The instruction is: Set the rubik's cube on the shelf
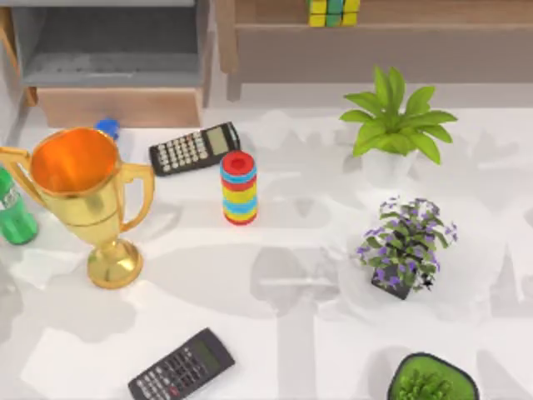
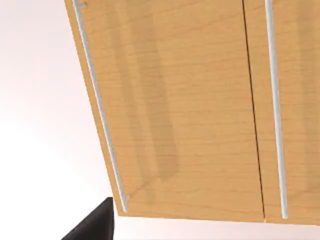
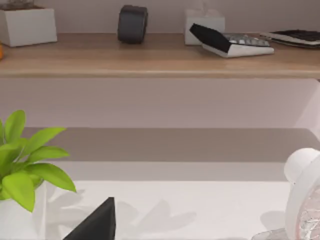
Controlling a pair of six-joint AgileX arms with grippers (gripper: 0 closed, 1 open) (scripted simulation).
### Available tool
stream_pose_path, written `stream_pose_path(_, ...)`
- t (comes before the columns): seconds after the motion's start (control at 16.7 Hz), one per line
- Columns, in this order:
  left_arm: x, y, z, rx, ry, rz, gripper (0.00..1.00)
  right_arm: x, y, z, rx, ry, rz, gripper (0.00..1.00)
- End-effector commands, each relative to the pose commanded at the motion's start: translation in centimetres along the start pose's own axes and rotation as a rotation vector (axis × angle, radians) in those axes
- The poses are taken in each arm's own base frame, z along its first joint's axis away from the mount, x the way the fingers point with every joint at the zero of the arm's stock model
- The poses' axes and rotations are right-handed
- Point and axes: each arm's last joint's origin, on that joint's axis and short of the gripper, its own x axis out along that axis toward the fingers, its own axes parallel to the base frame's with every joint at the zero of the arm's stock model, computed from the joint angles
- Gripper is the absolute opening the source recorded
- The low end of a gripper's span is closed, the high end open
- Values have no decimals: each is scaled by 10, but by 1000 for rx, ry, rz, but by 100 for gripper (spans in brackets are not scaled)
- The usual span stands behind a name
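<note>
**Right gripper's grip unreadable, cube on the ledge: a knock is the risk**

Right gripper shows as a dark tip in its wrist view, over the white table and facing wooden ledges. Whether it is open or closed, I cannot tell. The same goes for the left gripper, which faces a pale wooden cabinet front.

The rubik's cube sits on the shelf at the upper edge of the top view, right of centre, so I judge the task all but done.

The cube stands near the shelf's front lip. An arm sweeping past could tip it off onto the leafy green plant just below. A low swing could also topple the ring stack at centre.
</note>
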Motion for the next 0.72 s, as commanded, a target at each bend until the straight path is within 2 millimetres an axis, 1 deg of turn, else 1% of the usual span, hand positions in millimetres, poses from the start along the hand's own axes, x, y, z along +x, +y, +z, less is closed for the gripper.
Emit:
stream_pose_path(0.18, -37, -39, -1, -86, 47, -187, 100, 0, 0, 0, 0, 0, 0, 100)
stream_pose_path(0.3, -50, -57, 5, -151, 48, -273, 100, 0, 0, 0, 0, 0, 0, 100)
stream_pose_path(0.42, -54, -66, 9, -182, 42, -310, 100, 0, 0, 0, 0, 0, 0, 100)
stream_pose_path(0.72, -54, -66, 9, -182, 42, -310, 100, 0, 0, 0, 0, 0, 0, 100)
